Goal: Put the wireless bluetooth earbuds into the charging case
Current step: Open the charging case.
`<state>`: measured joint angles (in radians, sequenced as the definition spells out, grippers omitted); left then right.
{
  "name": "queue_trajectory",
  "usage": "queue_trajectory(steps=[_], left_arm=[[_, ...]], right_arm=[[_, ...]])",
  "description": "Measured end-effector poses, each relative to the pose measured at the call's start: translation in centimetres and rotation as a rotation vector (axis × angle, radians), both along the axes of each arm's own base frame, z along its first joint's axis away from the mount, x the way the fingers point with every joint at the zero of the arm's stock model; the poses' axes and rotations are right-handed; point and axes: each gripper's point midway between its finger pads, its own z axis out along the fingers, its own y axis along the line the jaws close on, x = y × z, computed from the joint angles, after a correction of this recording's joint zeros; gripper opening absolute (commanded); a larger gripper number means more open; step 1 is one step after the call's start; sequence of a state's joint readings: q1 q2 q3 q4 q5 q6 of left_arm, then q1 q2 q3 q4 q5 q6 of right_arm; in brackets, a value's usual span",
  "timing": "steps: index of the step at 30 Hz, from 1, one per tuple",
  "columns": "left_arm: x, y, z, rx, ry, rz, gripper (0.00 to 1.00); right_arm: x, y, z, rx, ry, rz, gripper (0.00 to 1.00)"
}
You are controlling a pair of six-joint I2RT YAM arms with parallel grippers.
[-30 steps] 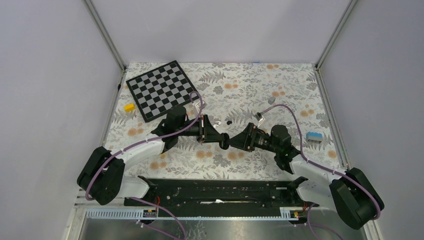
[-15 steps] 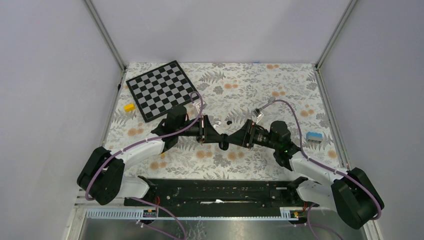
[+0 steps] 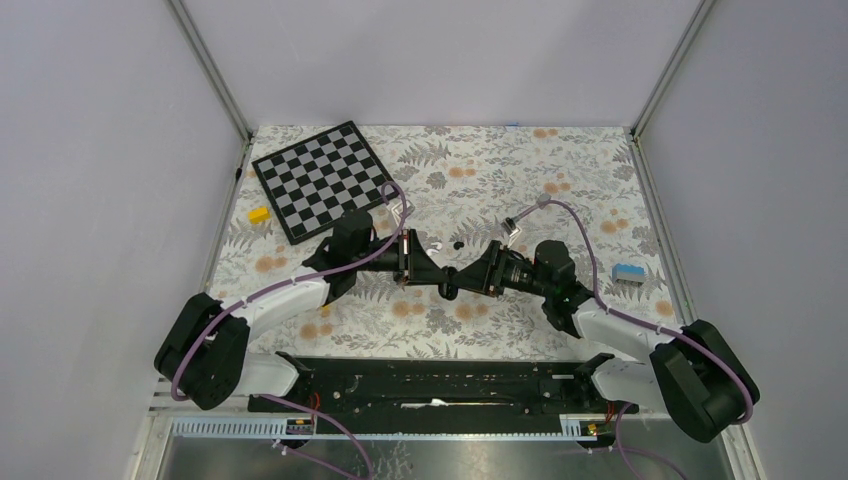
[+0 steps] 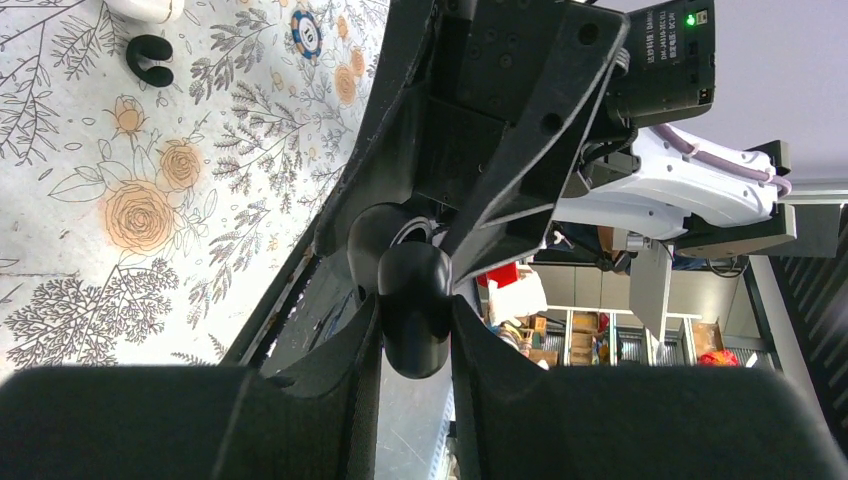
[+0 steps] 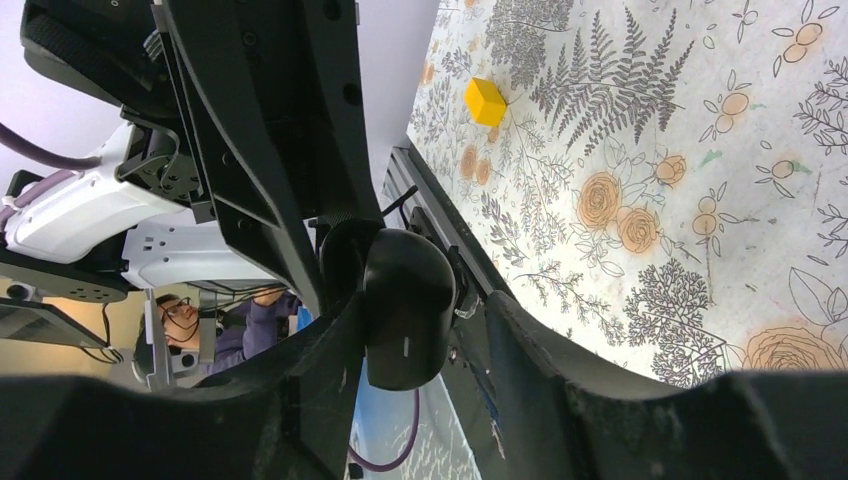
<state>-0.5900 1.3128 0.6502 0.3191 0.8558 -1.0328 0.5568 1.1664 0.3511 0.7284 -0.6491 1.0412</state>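
Note:
My left gripper (image 3: 446, 281) (image 4: 412, 312) is shut on a flat black oval pebble (image 3: 453, 281) (image 4: 412, 290) and holds it above the table's middle. My right gripper (image 3: 463, 281) (image 5: 420, 315) faces it and straddles the pebble's (image 5: 405, 300) other end. Its jaws are apart: one finger touches the pebble, the other stands off it. The white charging case (image 3: 437, 247) (image 4: 150, 8) lies on the table just behind the grippers. One tiny black curved bud (image 3: 457, 243) (image 4: 148, 60) lies beside it. The second earbud is not in view.
A chessboard (image 3: 325, 180) lies at the back left with a yellow block (image 3: 259, 214) (image 5: 485, 100) beside it. A blue and white block (image 3: 628, 272) sits at the right. A blue poker chip (image 4: 307, 33) lies beyond the case. A black rail (image 3: 430, 385) runs along the near edge.
My right arm has barely moved, and its jaws still sit around the pebble's end. The left arm and the pebble have stayed in place.

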Motion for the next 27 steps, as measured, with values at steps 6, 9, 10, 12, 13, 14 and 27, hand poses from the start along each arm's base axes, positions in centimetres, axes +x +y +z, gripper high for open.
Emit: queue_trajectory(steps=[6, 9, 10, 12, 13, 14, 27], left_arm=[[-0.1, -0.1, 0.2, -0.007, -0.001, -0.004, 0.0], [-0.1, -0.1, 0.2, -0.009, -0.002, -0.005, 0.0], [-0.1, -0.1, 0.3, -0.01, -0.003, -0.004, 0.0], [0.0, -0.1, 0.3, -0.013, -0.004, -0.004, 0.0], [0.0, -0.1, 0.4, -0.014, -0.006, -0.004, 0.0], [0.0, -0.1, 0.4, -0.016, -0.008, -0.005, 0.0], [0.0, -0.3, 0.7, -0.031, -0.011, -0.013, 0.37]], right_arm=[[0.1, 0.0, -0.1, 0.0, 0.005, -0.001, 0.47], [0.1, 0.1, 0.1, 0.005, -0.001, -0.001, 0.48], [0.1, 0.1, 0.1, 0.008, -0.002, -0.001, 0.49], [0.2, 0.2, 0.2, 0.017, -0.001, -0.002, 0.5], [0.2, 0.2, 0.3, 0.022, 0.001, -0.002, 0.5], [0.2, 0.3, 0.5, 0.033, 0.004, 0.0, 0.5], [-0.1, 0.4, 0.8, 0.076, 0.018, 0.011, 0.03]])
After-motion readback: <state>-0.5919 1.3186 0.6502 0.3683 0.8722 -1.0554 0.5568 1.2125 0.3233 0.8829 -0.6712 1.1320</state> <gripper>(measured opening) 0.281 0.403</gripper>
